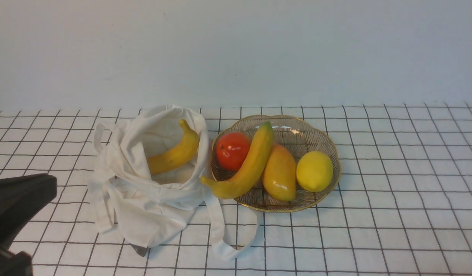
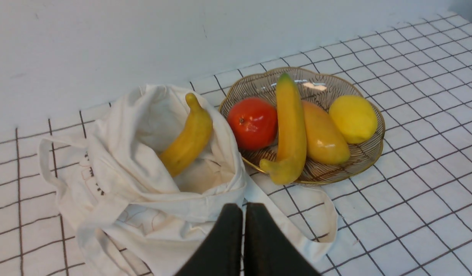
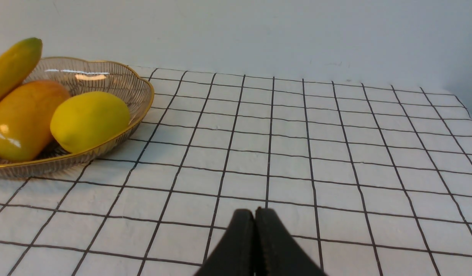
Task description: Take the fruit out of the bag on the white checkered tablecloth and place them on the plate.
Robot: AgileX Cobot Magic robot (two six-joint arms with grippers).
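Observation:
The off-white cloth bag lies open on the white checkered tablecloth, left of the plate. One yellow banana rests inside the bag's mouth; it also shows in the left wrist view. A second banana with a green tip lies across the plate, its stem over the near rim. My left gripper is shut and empty, high above the table, left of the bag. My right gripper is shut and empty over bare cloth, right of the plate.
The plate also holds a red tomato-like fruit, an orange mango and a yellow lemon. A bag strap loops on the cloth in front of the plate. A pale wall stands behind the table.

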